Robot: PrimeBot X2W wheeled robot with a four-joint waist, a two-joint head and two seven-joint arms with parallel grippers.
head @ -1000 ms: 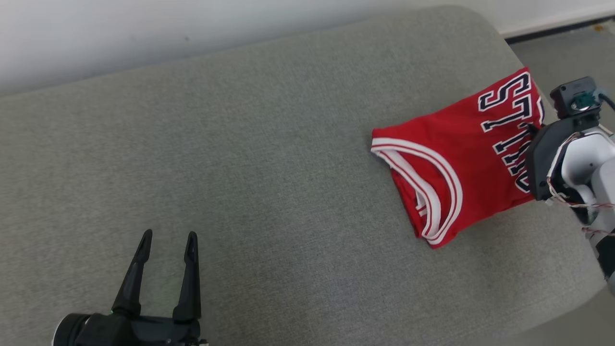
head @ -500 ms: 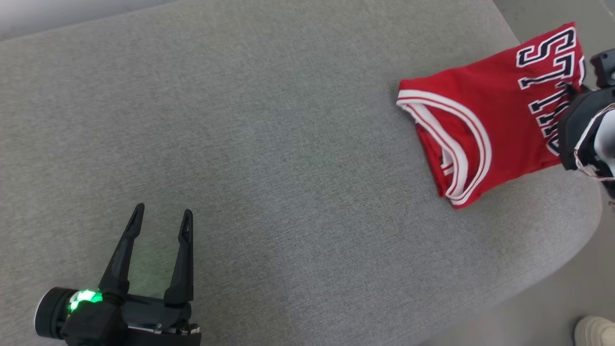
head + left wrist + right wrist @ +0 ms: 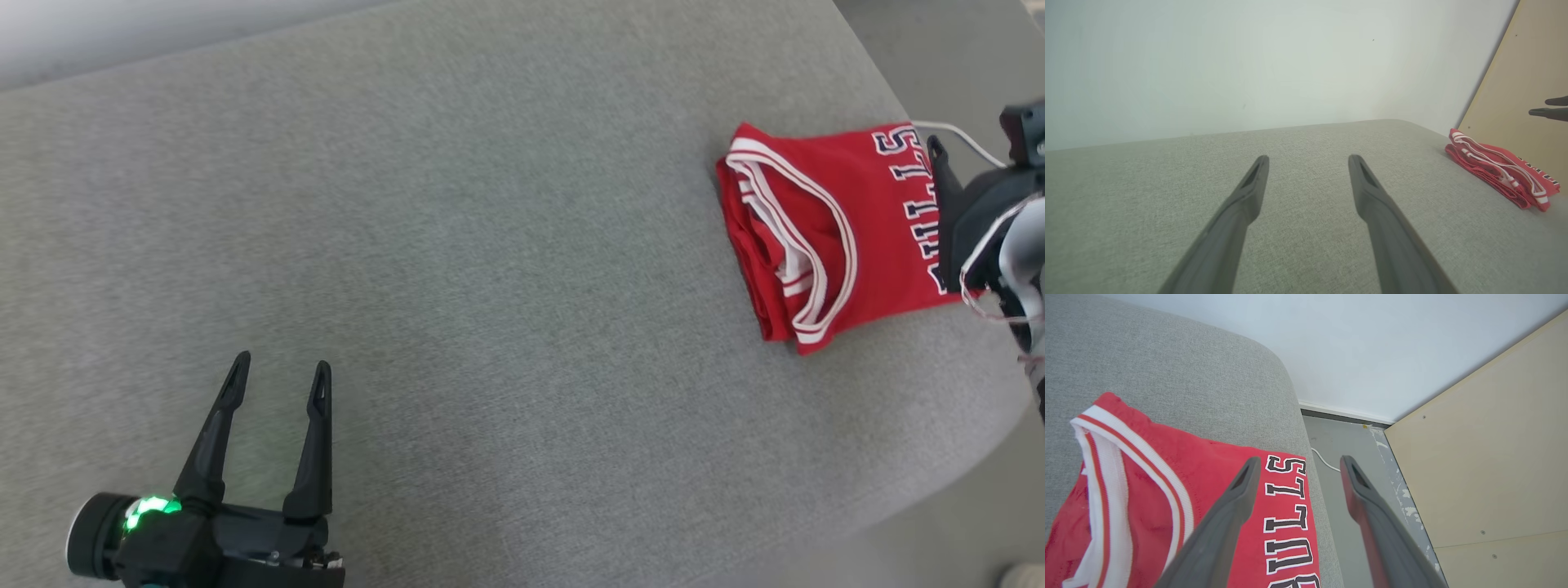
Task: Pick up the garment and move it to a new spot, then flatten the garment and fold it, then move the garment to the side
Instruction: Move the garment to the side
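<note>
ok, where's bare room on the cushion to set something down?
Widest free patch: the grey cushion between the open left hand and the folded red jersey, back to the wall. A narrower strip lies between the jersey and the cushion's near edge. Crowded: the right end, where the open right hand hangs over the jersey's lettered edge.

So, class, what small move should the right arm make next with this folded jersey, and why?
Probably draw the right gripper up and back, clear of the jersey. It lies folded by the right end of the cushion, and the open fingers hold nothing, so the task looks done.
</note>
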